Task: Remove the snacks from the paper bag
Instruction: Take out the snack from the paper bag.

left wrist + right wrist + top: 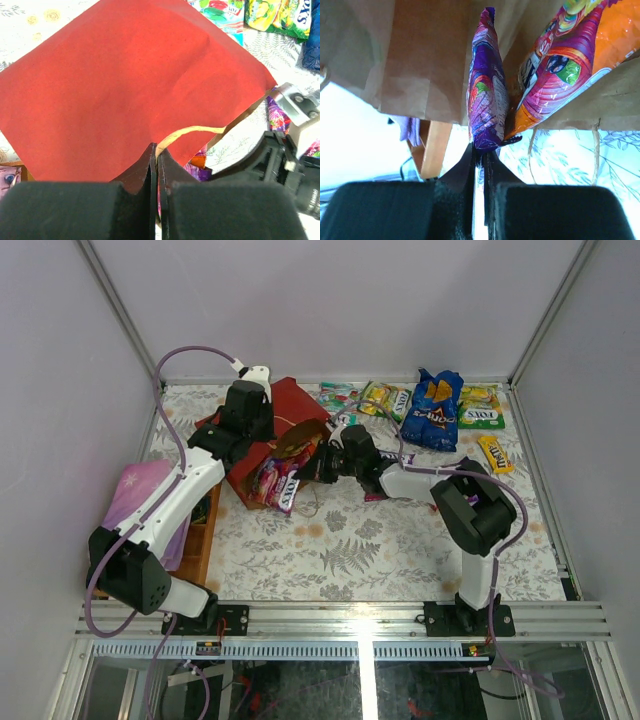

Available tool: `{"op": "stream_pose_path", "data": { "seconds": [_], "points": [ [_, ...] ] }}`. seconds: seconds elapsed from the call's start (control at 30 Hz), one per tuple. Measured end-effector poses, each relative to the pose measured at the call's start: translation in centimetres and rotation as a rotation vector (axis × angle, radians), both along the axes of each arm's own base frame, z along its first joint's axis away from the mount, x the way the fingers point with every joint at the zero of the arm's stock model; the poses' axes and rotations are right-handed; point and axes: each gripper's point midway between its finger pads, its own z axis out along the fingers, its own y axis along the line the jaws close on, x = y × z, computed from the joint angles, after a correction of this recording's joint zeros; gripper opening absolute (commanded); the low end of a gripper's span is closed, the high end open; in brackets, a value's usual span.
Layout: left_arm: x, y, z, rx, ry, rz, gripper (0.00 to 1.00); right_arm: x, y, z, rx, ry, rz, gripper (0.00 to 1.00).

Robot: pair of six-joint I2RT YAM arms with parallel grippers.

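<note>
The red paper bag (290, 405) lies on its side at the back left, its mouth facing the near right. My left gripper (157, 150) is shut on the bag's string handle (195, 131), above the red side (125, 85). At the bag's mouth, my right gripper (481, 150) is shut on the bottom edge of a purple packet (487, 85); an orange-pink packet (570, 60) leans beside it against the brown inside (420, 55). More packets (275, 485) spill from the mouth. Out on the table lie a blue chip bag (435, 410), green-yellow packs (385, 400), a teal pack (338, 395) and a yellow bar (495, 453).
A wooden tray (200, 530) sits at the left under a folded purple cloth (140, 495), close to the bag. White walls enclose the table on three sides. The right arm (470, 505) reaches across the middle toward the bag.
</note>
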Motion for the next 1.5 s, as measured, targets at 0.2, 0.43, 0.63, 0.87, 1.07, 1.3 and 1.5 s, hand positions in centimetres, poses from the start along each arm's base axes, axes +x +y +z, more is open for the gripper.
{"op": "stream_pose_path", "data": {
  "seconds": [0.2,0.43,0.63,0.87,1.07,1.3,1.5],
  "points": [
    [0.0,0.1,-0.1,0.003,0.003,0.002,0.0,-1.0,-1.7,0.1,-0.138,-0.117,0.095,0.01],
    [0.0,0.2,-0.1,0.008,0.002,0.008,0.0,0.3,-2.2,-0.7,-0.203,-0.135,0.136,0.22],
    [0.1,0.2,-0.3,0.011,0.007,0.008,0.0,2.6,-0.1,-3.6,-0.182,-0.087,0.15,0.54],
    [0.1,0.4,-0.6,0.024,0.014,0.017,0.0,2.2,0.4,-7.1,-0.169,0.027,0.149,0.69],
    [0.1,0.4,-0.6,0.024,0.014,0.018,0.0,0.8,-0.1,-6.8,-0.15,0.042,0.163,0.47],
    [0.1,0.5,-0.6,0.025,0.014,0.019,0.0,-0.8,-0.5,-6.7,-0.104,0.083,0.174,0.0],
    [0.1,0.4,-0.7,0.027,0.017,0.019,0.0,-1.3,-0.7,-5.8,-0.084,0.073,0.175,0.36]
  ]
}}
